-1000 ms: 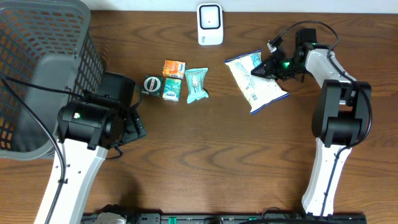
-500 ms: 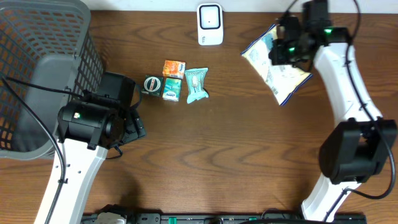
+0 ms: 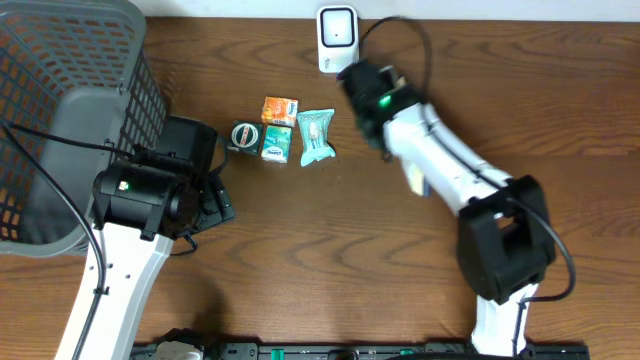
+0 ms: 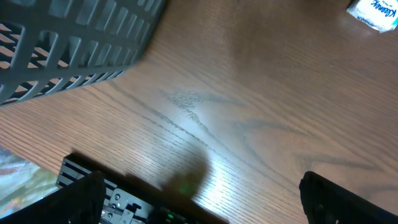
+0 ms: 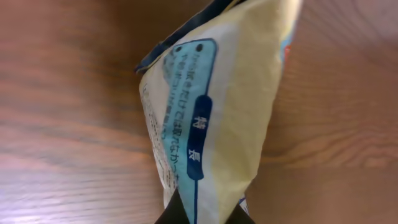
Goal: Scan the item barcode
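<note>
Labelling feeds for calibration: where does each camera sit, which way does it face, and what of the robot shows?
Overhead: above the table, looking straight down; both arms, the basket and the white scanner show.
Left wrist: on the left arm, angled down at the wood beside the basket; the open left gripper's fingers frame the bottom corners.
Right wrist: on the right arm, facing the tabletop; the right gripper pinches the pack of cleaning wipes.
Shared: overhead and left wrist both show the basket.

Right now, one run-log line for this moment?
right tool: shut on pale yellow plastic pack of wipes, near white rectangular scanner | left tool: open, empty
</note>
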